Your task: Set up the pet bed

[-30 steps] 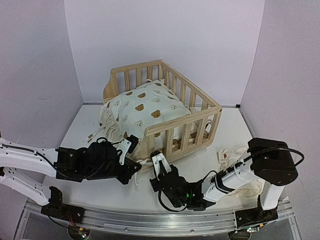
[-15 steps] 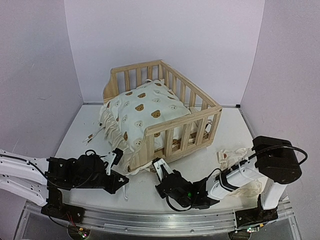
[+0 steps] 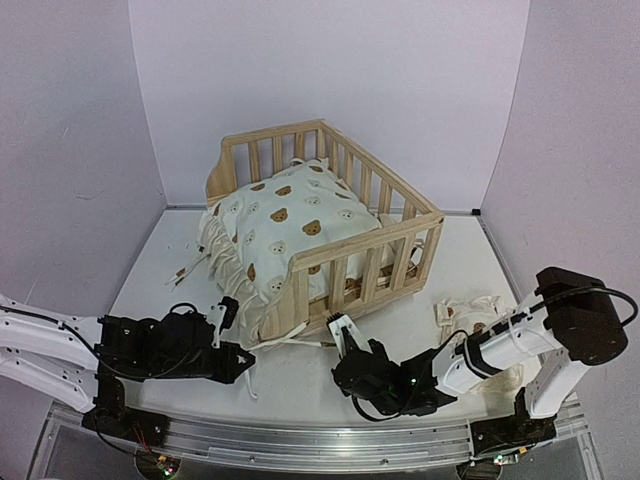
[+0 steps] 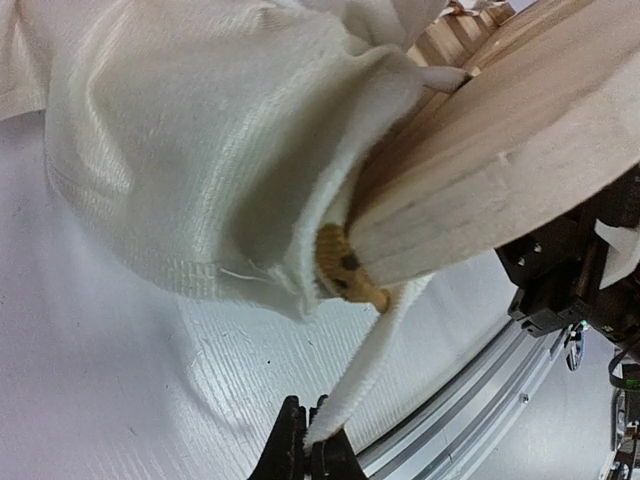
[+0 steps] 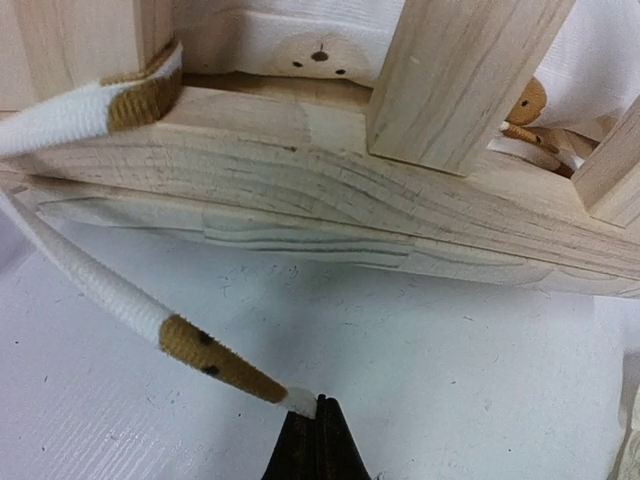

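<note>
The pet bed (image 3: 400, 232) is a pine frame with slatted rails, standing mid-table; its base (image 5: 300, 170) fills the right wrist view and one corner (image 4: 500, 170) shows in the left wrist view. A cream bear-print cushion (image 3: 290, 225) lies in it and spills over the open front-left side (image 4: 180, 150). My left gripper (image 3: 246, 362) (image 4: 308, 440) is shut on the end of a cream cushion tie (image 4: 370, 370), low over the table. My right gripper (image 3: 340, 330) (image 5: 318, 405) is shut on the tip of another tie (image 5: 100, 290), just in front of the frame.
A small bear-print pillow (image 3: 470, 315) lies on the table at the right, beside the right arm. More ties (image 3: 190, 268) trail on the table left of the cushion. The aluminium base rail (image 4: 480, 390) runs along the near edge. White walls close in three sides.
The right gripper has closed on its tie and slid right along the bed's front. The left arm drew back toward the near left with its tie, and is still moving.
</note>
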You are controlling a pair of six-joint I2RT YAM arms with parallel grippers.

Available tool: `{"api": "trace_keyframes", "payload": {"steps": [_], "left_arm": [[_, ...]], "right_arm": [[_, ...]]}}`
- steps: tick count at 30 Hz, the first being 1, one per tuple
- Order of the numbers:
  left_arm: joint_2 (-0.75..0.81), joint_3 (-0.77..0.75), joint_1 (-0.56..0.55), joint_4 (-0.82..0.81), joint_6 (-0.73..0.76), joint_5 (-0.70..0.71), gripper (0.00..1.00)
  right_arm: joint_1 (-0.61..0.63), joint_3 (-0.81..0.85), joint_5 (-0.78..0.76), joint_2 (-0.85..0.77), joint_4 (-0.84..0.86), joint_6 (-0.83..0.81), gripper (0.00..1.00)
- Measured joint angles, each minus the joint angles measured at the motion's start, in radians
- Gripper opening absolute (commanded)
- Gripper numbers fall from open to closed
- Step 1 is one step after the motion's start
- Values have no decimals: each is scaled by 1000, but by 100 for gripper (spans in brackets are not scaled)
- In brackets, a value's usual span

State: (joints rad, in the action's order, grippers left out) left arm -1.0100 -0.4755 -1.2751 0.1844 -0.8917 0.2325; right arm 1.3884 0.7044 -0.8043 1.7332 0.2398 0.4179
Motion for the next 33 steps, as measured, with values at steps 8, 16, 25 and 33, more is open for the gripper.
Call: {"api": "trace_keyframes", "payload": {"steps": [8, 16, 25, 33], "left_arm": [[-93, 0, 26, -22, -117, 26, 0], [-159, -28, 62, -16, -191, 45, 0], [-142, -66, 74, 61, -289, 52, 0], [-136, -63, 74, 68, -349, 47, 0]], "right_arm": [[-8, -53, 26, -22, 27, 39, 0], [-59, -85, 23, -104, 94, 48, 0], [-148, -86, 123, -122, 158, -31, 0], [-200, -86, 216, -122, 188, -48, 0]]}}
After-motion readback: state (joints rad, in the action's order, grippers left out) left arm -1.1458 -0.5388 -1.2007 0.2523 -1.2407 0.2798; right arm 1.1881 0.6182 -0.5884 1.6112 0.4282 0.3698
